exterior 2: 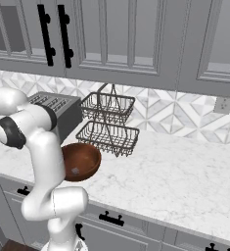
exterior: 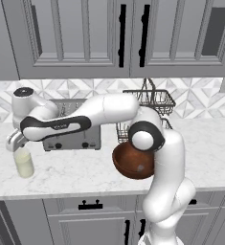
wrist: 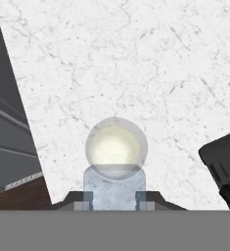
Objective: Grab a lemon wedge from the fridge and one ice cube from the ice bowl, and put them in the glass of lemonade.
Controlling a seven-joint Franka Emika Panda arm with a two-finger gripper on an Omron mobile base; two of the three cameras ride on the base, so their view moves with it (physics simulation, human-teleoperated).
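The gripper (wrist: 114, 202) was clamped on an ice cube (wrist: 114, 188); the glass of lemonade (wrist: 116, 145) stood directly below it, on the counter (wrist: 150, 63); to do this well, I think the fingers should open only when centred over the rim.

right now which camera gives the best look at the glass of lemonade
The hand view: it looks straight down into the glass of lemonade, with an ice cube held between the gripper's fingertips above it. The left base view shows the glass side-on under the hand. The right base view catches just a sliver at its left edge.
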